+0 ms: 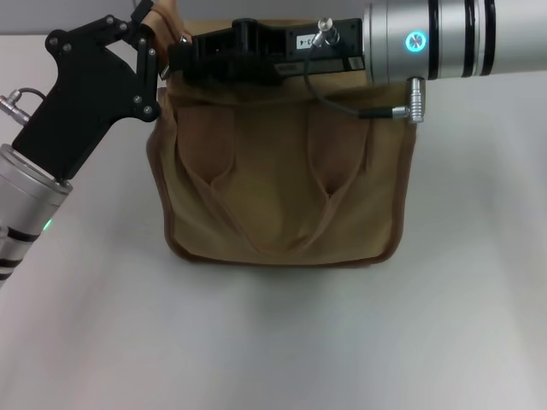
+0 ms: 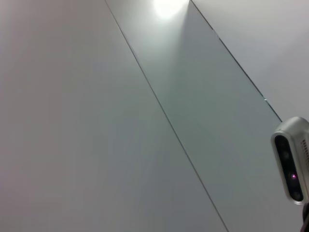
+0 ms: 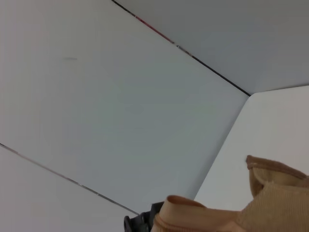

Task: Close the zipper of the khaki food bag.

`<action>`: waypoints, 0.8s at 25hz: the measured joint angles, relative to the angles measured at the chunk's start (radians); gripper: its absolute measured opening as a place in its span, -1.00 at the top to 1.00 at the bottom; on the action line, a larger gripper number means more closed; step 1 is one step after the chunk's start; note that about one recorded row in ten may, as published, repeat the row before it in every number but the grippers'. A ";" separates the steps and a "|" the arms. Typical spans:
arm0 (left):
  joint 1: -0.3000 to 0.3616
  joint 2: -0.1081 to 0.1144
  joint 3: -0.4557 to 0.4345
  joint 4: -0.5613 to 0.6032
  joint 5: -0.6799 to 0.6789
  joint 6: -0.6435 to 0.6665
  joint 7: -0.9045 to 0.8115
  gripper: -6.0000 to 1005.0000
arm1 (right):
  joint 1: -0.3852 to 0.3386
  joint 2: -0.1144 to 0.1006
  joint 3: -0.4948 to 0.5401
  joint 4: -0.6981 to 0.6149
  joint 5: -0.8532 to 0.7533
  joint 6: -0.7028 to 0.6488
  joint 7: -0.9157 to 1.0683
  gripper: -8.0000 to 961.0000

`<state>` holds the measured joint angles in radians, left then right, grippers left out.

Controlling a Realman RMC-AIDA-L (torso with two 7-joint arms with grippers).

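Khaki food bag (image 1: 282,205) upright, top edge left-right

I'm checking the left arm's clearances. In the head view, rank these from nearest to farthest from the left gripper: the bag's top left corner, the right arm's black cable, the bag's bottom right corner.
1. Top left corner of the khaki food bag, right beside the left gripper.
2. Black cable, over the bag's upper right.
3. Bottom right corner, lower right, farthest.

Both arms are silver cylinders with black bands; the right arm (image 1: 444,38) carries a cyan ring light, a black cable (image 1: 342,104) and a black gripper body.
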<state>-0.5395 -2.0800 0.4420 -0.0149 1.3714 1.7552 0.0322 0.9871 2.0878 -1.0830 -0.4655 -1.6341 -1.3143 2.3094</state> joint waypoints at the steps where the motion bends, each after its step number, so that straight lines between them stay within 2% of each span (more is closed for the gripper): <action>1: 0.000 0.000 -0.001 0.001 -0.001 -0.002 0.000 0.87 | -0.002 0.000 0.000 -0.001 0.000 0.000 -0.002 0.29; 11: 0.002 0.000 -0.008 0.012 -0.004 -0.028 0.023 0.86 | -0.013 -0.001 0.006 -0.015 0.000 -0.008 -0.003 0.29; 20: 0.004 0.000 -0.005 0.011 0.000 -0.008 0.024 0.85 | -0.012 -0.001 0.001 -0.014 0.001 -0.003 -0.002 0.41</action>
<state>-0.5359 -2.0800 0.4370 -0.0038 1.3717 1.7470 0.0562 0.9747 2.0866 -1.0825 -0.4797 -1.6331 -1.3175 2.3069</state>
